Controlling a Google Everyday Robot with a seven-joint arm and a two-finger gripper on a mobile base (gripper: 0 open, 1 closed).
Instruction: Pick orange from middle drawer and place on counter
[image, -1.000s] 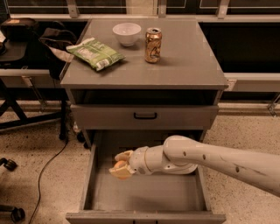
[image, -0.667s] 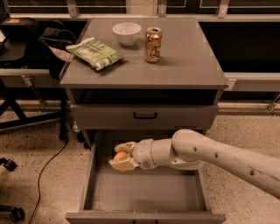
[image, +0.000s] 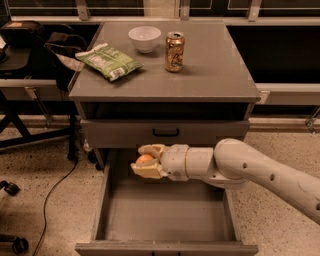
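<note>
The gripper (image: 143, 161) is a little left of the centre of the frame, at the end of the white arm (image: 260, 172), which comes in from the lower right. Its fingers (image: 150, 149) are clenched around the orange (image: 145, 159), one above the fruit and one under it. The orange is in the air over the back part of the middle drawer (image: 170, 215), which is pulled out in the lower part of the frame, and it does not touch the drawer floor. Just above the gripper is the closed drawer front (image: 210, 134) with a black handle (image: 166, 133). On the bench (image: 215, 70), in the upper part of the frame, stand a white bowl (image: 144, 38) and a can (image: 174, 51) near each other, and a green bag (image: 110, 61) lies to their left.
</note>
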